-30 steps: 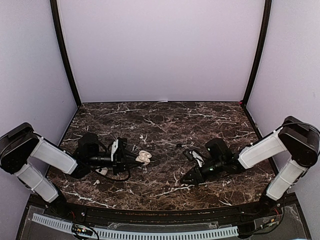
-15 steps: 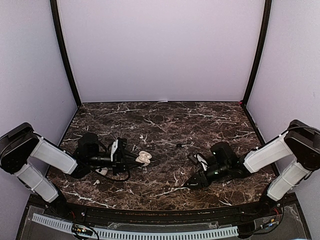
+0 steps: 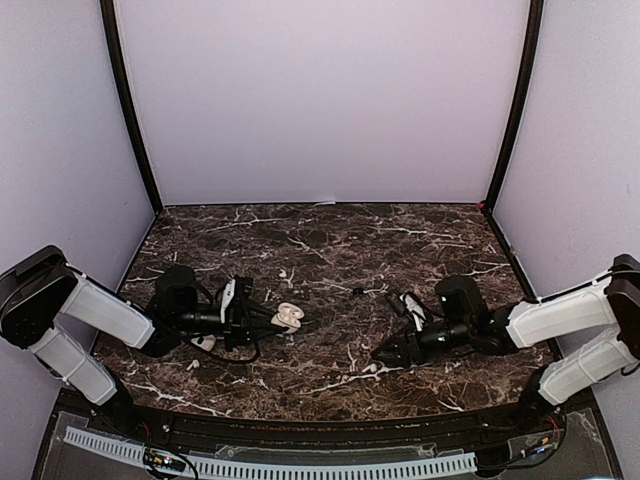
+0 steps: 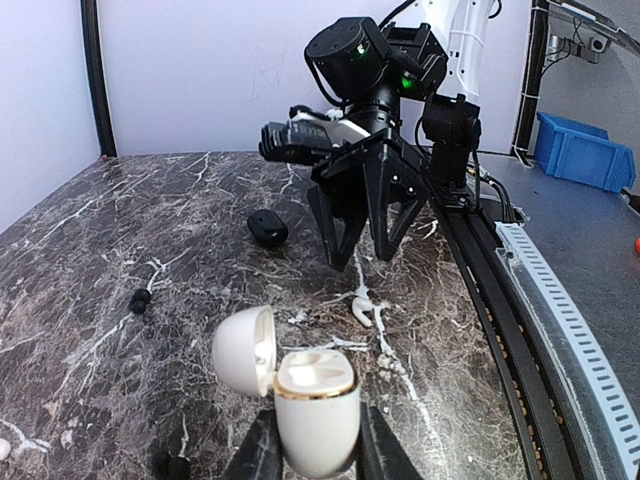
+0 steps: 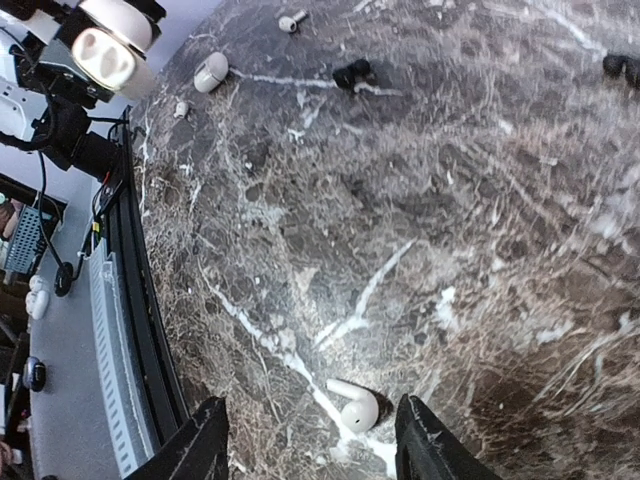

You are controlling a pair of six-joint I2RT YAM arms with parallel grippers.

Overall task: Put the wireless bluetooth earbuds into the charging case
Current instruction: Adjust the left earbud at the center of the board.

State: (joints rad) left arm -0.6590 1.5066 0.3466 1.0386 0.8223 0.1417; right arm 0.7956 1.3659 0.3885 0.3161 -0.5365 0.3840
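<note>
While the left jaws clamp tight on the lower body of the open case (image 4: pixel 315 405), its lid tipped back and its wells facing up, the right jaws hang partly open and empty just over a white earbud (image 5: pixel 355 404). That earbud lies on its side on the counter (image 5: pixel 480 200), near the front edge and well apart from the case. In the right wrist view it sits between the two fingertips and a little ahead of them, touching neither.

A black earbud (image 4: pixel 140 300) lies farther back on the counter, with a black case (image 4: pixel 267 228) and a shut white case (image 5: pixel 210 72) also lying loose. Whether anything is already seated in the held case I cannot tell.

The earbud looks very small, featherlight, hard and glossy, so it will likely squirt sideways or roll if pinched off-centre. The jaws should probably come straight down around it and close gently across the stem, just below the bulb. That would leave the stem tip free to drop into its well. Gripping the rounded bulb itself seems the riskier choice, since the smooth curve gives flat fingertips little to bear on. Crushing is less of a worry than losing it.
</note>
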